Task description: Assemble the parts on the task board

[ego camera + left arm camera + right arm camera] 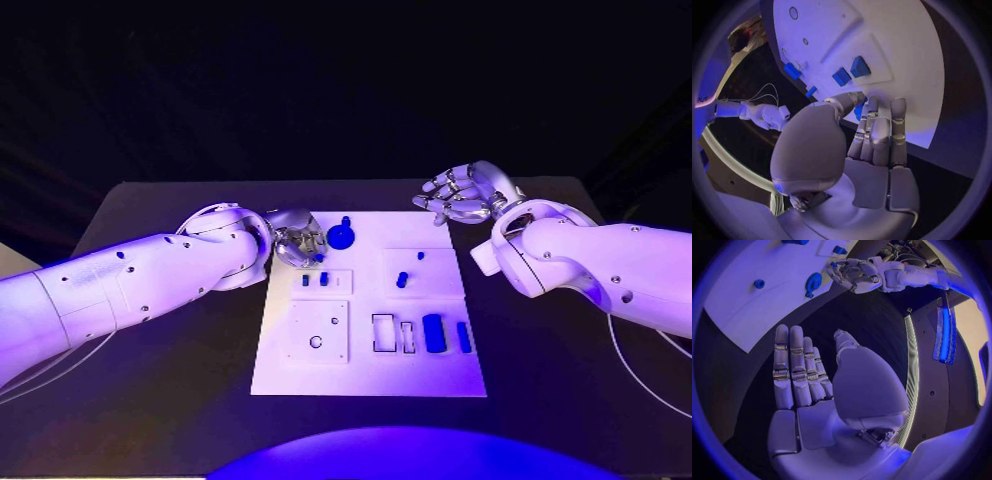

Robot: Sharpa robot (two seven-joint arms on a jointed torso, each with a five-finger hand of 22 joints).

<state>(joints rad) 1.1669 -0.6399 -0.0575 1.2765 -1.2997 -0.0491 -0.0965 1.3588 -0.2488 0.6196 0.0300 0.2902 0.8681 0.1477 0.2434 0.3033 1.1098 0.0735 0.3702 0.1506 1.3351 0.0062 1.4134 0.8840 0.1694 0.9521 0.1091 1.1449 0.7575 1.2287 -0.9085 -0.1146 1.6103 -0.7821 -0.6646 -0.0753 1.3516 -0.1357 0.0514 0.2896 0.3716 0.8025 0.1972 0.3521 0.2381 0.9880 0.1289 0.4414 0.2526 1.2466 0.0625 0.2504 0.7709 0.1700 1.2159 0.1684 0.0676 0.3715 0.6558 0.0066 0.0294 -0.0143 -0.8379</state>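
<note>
While the white task board (369, 372) lies mid-bench with blue parts (434, 332) on it, the left hand (296, 240) sits at its far left edge, fingers (879, 131) partly open, empty, beside a round blue part (342, 236); the right hand (464, 194) hovers off the far right corner, fingers (792, 365) straight, holding nothing.

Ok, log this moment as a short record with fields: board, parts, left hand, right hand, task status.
board: white task board lying flat in the middle of the black table
parts: round blue part near the board's far edge; long blue part in the near right section; small blue pieces mid-board
left hand: left hand at the board's far left corner, fingers over its edge, beside the round blue part; whether it pinches anything cannot be told
right hand: right hand beyond the far right corner, fingers apart, holding nothing
task status: looks unfinished
</note>
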